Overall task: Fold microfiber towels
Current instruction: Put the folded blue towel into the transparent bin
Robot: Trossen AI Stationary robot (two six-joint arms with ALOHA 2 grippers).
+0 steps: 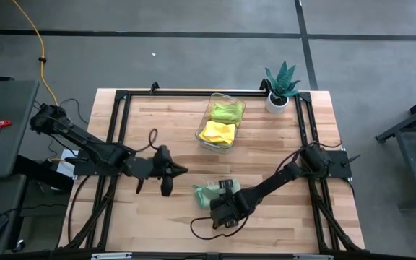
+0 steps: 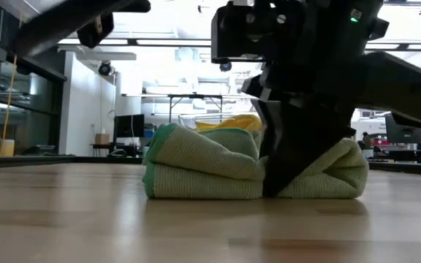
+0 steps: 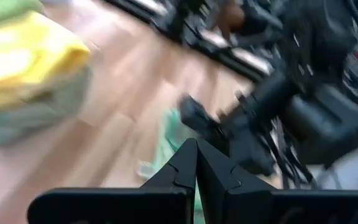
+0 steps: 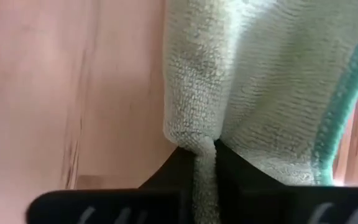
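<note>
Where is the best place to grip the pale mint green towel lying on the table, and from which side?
Grip the pale mint green microfiber towel at the bunched fold midway along its edge, from above: the folds gather there into a thin ridge. The right claw is shut on exactly that fold.

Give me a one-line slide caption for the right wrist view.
Right gripper pinches a fold of the pale mint green towel above the wooden table.

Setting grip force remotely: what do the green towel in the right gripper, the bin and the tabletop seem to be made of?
Green towel: soft looped microfiber, matte, with a stitched darker green edge; the right gripper is shut on a pinched fold of it.
Bin: clear and glossy, the towels showing through its walls; plastic or glass, I cannot tell which.
Tabletop: light wood planks with visible grain and a smooth, slightly shiny finish.
</note>
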